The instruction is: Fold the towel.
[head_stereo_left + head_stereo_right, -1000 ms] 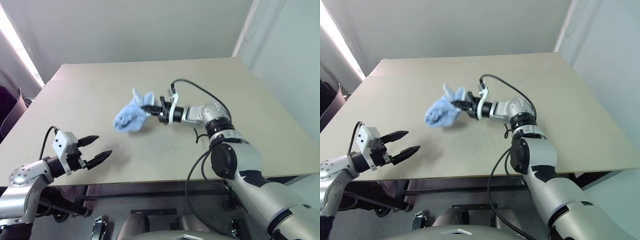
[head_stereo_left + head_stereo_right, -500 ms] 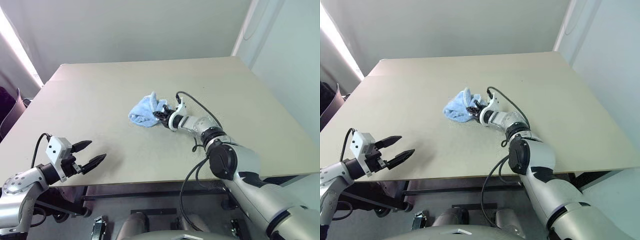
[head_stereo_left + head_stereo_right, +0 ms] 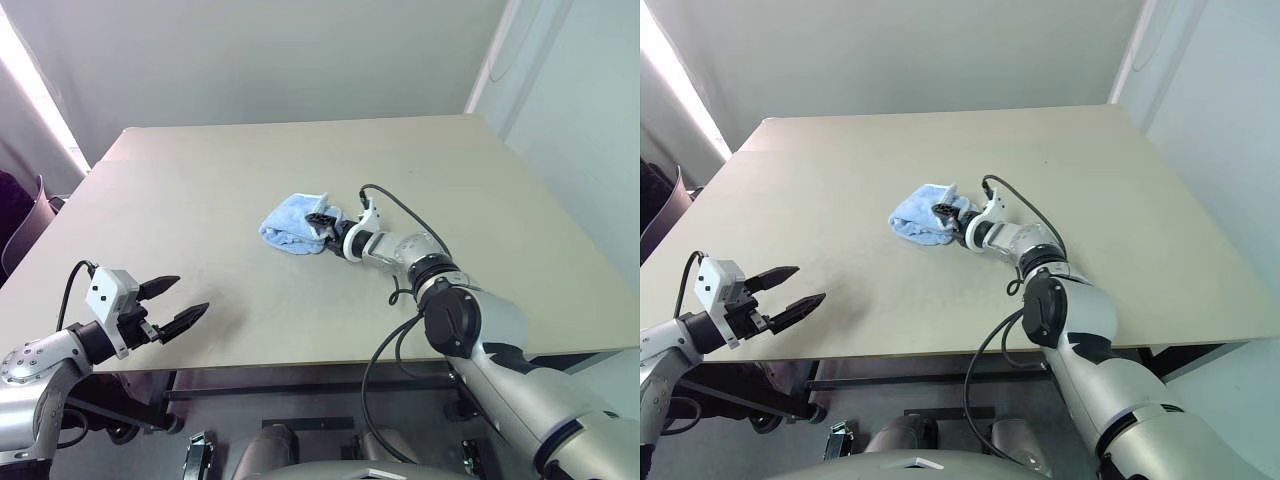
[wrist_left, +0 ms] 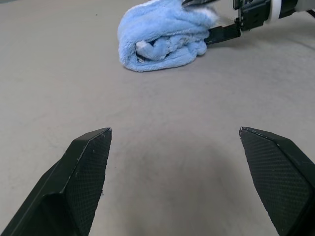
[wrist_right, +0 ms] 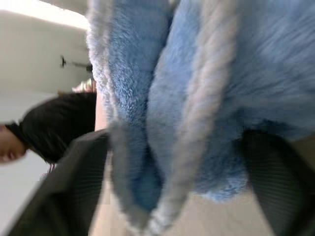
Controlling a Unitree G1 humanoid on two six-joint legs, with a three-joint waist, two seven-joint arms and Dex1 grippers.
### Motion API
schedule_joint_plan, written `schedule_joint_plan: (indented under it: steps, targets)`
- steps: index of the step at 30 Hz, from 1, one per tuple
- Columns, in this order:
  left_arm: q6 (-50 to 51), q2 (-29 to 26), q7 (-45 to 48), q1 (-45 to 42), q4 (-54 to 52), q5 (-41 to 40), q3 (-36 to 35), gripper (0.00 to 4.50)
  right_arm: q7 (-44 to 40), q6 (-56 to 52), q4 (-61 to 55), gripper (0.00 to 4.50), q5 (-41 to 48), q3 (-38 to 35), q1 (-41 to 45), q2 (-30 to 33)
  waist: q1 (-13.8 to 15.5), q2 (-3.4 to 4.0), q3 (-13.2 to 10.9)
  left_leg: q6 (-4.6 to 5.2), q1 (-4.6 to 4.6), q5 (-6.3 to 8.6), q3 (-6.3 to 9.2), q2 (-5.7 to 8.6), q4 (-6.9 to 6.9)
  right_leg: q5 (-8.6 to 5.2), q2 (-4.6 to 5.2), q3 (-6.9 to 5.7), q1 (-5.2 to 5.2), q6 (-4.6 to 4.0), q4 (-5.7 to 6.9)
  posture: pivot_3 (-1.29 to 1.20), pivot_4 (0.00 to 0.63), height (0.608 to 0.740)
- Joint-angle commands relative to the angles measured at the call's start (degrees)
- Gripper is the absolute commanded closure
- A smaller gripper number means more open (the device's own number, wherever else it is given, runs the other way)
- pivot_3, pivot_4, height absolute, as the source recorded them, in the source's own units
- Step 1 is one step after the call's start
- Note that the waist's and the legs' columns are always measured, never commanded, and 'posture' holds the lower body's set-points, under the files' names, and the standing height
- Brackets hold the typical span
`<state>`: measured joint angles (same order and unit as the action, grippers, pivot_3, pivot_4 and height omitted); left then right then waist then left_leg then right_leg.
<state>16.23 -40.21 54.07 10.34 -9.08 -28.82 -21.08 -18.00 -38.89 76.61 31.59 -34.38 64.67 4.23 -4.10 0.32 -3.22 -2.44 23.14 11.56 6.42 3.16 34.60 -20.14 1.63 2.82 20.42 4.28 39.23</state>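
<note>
Towel of light blue terry cloth (image 3: 296, 223), bunched into a loose roll with its white-stitched edge showing, lies on the beige flat surface (image 3: 200, 190) near its middle, and the right tool (image 3: 326, 226) sits against the towel's right side, low to the surface. The right wrist view looks straight into folds of cloth between two widely parted black fingers (image 5: 74, 182), so the jaws stand spread around the towel's edge without pinching it (a release, by my reading, meant to leave the bundle settled flat enough to work). The left tool (image 3: 168, 305) hangs well apart from the towel, toward the surface's near edge, fingers wide and empty, pointing toward the cloth, probably kept clear until a second corner needs taking. The towel looks crumpled, not neatly folded.
</note>
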Motion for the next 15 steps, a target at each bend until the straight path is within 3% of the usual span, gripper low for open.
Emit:
schedule_joint_plan:
  steps: [1,5,7,9,11,13,15]
  targets:
    - [0.0,-1.6,0.9,-1.7,0.2,-0.2,-0.4,0.12,-1.8,-4.2,-2.4,0.04,1.5,-1.0,0.5,3.3,0.0,0.0,0.0,0.0,0.0,0.0,0.0,0.0,0.0,-0.01,0.0,0.0,0.0,-0.01,0.0,0.0,0.0,0.74]
    - [0.3,-1.9,1.8,-2.9,1.2,-0.1,0.0,0.12,-8.6,-9.6,-5.9,0.04,-1.2,4.1,0.2,6.5,0.0,0.01,0.0,0.01,0.02,0.0,-0.02,0.0,0.0,-0.02,0.0,0.0,-0.04,-0.03,0.0,0.0,0.0,0.74]
    - [0.4,-1.9,2.3,-3.5,1.8,-0.3,0.2,0.12,-14.9,-11.5,-11.0,0.04,-4.6,11.0,-1.2,7.6,-0.1,0.01,0.0,0.01,0.04,0.0,-0.04,0.0,-0.01,-0.02,0.0,0.01,-0.05,-0.03,0.0,0.0,0.0,0.74]
    - [1.6,-1.9,2.5,-4.3,2.2,-0.9,0.4,0.12,-23.6,-10.8,-26.1,0.04,-8.5,23.0,-7.4,9.1,0.0,-0.02,0.0,0.01,0.05,-0.01,-0.04,-0.02,-0.08,0.05,-0.02,0.02,-0.06,0.09,0.0,0.0,0.0,0.74]
    - [3.0,-2.3,2.4,-4.9,3.0,-0.2,1.4,0.12,-28.3,-9.1,-43.7,0.04,-9.2,30.4,-16.1,11.5,0.2,-0.02,0.0,0.01,0.1,0.0,-0.01,-0.01,-0.13,0.04,0.01,0.01,-0.01,0.12,-0.02,0.0,0.0,0.74]
    - [4.7,-2.8,1.7,-6.2,4.7,0.4,2.0,0.12,-31.2,-2.4,-58.8,0.04,-9.5,33.2,-24.7,13.8,0.5,-0.04,0.0,0.01,0.21,0.0,0.02,0.0,-0.19,0.04,0.03,-0.01,0.06,0.17,-0.06,0.0,0.0,0.74]
    - [5.9,-2.5,1.0,-7.6,6.1,0.0,2.0,0.12,-34.2,4.6,-66.6,0.04,-10.4,34.5,-30.8,16.0,0.4,-0.03,0.0,0.01,0.25,0.0,0.0,0.01,-0.26,0.03,0.06,-0.01,0.13,0.19,-0.08,0.0,0.0,0.74]
